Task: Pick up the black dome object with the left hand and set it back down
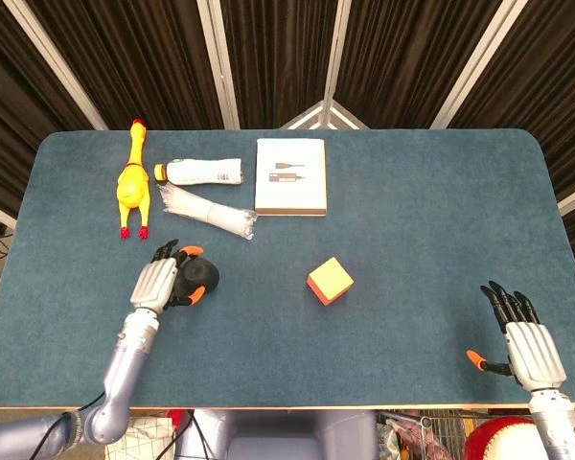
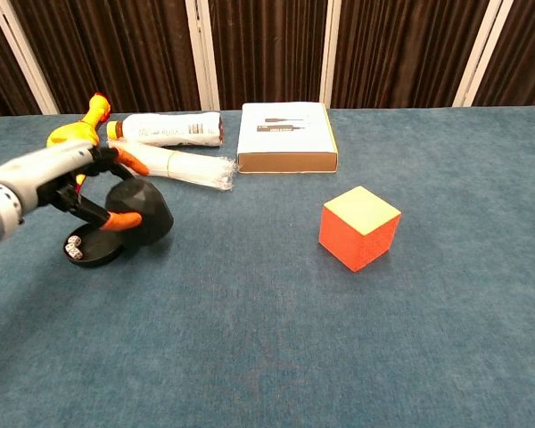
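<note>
**Observer:** So where is the dome right now?

**Operator:** Right now the black dome object (image 2: 140,209) is in my left hand (image 2: 96,192), tilted and low over the table (image 2: 276,339). From the chest view I cannot tell whether its edge already touches the cloth. My fingers (image 1: 184,251) wrap its far side and my thumb sits on its near side, so the hold looks firm.

**Observer:** What is that flat disc under your hand?

**Operator:** A shallow black tray (image 2: 91,246), just below and outward of my fingertips. Small white dice (image 2: 72,249) lie in it. I judge it to be the base the dome covers.

**Observer:** How far along are you?

**Operator:** The pick-up is done, I'd say. What's left is setting the dome down and letting go. It sits a little inward, only partly over the tray.

**Observer:** Anything near your grip?

**Operator:** Beyond my fingertips lie a clear plastic bundle (image 2: 172,167), a white bottle (image 2: 168,128) and a yellow rubber chicken (image 2: 72,138). A white box (image 2: 285,135) and an orange cube (image 2: 359,228) sit well apart, inward.

**Observer:** And the other hand?

**Operator:** My right hand (image 1: 529,345) hovers near the table's near edge, fingers spread, holding nothing.
</note>
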